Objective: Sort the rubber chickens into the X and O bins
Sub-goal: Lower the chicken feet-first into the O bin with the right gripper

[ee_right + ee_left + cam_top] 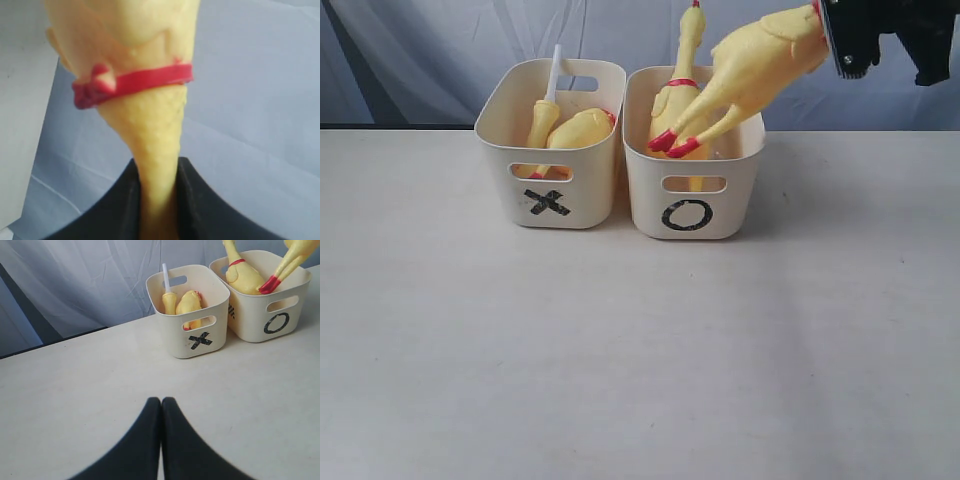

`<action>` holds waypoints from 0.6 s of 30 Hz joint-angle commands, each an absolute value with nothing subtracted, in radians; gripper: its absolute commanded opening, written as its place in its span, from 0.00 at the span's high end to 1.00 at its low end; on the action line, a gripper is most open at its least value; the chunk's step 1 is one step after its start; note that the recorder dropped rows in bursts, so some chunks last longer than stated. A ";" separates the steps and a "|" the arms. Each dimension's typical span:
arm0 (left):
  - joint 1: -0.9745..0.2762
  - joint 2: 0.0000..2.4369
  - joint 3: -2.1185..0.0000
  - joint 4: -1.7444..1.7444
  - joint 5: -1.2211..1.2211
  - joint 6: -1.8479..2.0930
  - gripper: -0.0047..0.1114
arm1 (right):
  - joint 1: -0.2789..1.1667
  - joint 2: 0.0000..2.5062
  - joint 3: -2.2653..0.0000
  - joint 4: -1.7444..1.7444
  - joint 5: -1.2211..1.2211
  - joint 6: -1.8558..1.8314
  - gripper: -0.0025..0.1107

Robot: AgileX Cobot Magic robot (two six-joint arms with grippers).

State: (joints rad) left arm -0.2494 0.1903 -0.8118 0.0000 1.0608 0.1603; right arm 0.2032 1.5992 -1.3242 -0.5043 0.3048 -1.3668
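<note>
Held chicken: the right jaws, at the upper right of the exterior frame, are clenched on the neck of a rubber chicken (760, 65). It hangs slanted, with its red feet just above the opening of the O bin (740, 200) at centre frame.
Left jaws: pressed together on nothing, over the bare surface (620, 350).
Already sorted: one upright chicken (672, 100) stands neck-up in the O bin. In the X bin (590, 195), left of centre, lie a plump chicken (582, 128) and a stick chicken (542, 122) with a white rod.
Risk, overhang: we judge that most of the body sits up and right of the bin, so a release here could tip it over the right wall.
Risk, crowding: the upright chicken fills the bin's left side, so the feet may catch on it and bounce.
Risk, bin shift: the tubs look light, and a downward push could slide one.
Materials: the chickens are soft, pebbled yellow rubber with tapering necks and glossy red collars. The bins are smooth cream plastic with rounded corners and slot handles.
</note>
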 commanded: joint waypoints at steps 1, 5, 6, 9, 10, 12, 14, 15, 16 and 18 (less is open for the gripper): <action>-0.253 0.186 -0.806 -0.013 1.049 0.162 0.96 | 0.200 1.620 -1.365 -0.696 0.326 -1.170 0.99; -0.253 0.186 -0.806 -0.013 1.049 0.162 0.96 | 0.200 1.630 -1.369 -0.716 0.330 -1.150 0.99; -0.253 0.186 -0.806 -0.013 1.049 0.162 0.96 | 0.200 1.632 -1.369 -0.716 0.330 -1.150 0.99; -0.253 0.186 -0.806 -0.013 1.049 0.162 0.96 | 0.200 1.632 -1.369 -0.716 0.330 -1.150 0.99; -0.253 0.186 -0.806 -0.013 1.049 0.162 0.96 | 0.200 1.632 -1.369 -0.731 0.330 -1.150 0.99; -0.253 0.186 -0.806 -0.013 1.049 0.162 0.96 | 0.200 1.632 -1.369 -0.748 0.330 -1.150 0.99; -0.253 0.186 -0.806 -0.013 1.049 0.164 0.96 | 0.210 1.632 -1.369 -0.761 0.330 -1.150 0.99; -0.253 0.186 -0.806 -0.013 1.049 0.164 0.96 | 0.219 1.632 -1.369 -0.762 0.333 -1.150 0.99; -0.253 0.186 -0.806 -0.013 1.049 0.164 0.96 | 0.229 1.636 -1.369 -0.770 0.333 -1.150 0.99; -0.253 0.186 -0.806 -0.013 1.051 0.164 0.96 | 0.253 1.643 -1.369 -0.814 0.330 -1.150 0.99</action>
State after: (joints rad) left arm -0.2494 0.1903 -0.8118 0.0000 1.0608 0.1603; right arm 0.2257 1.6342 -1.3597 -0.7712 0.3509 -1.1613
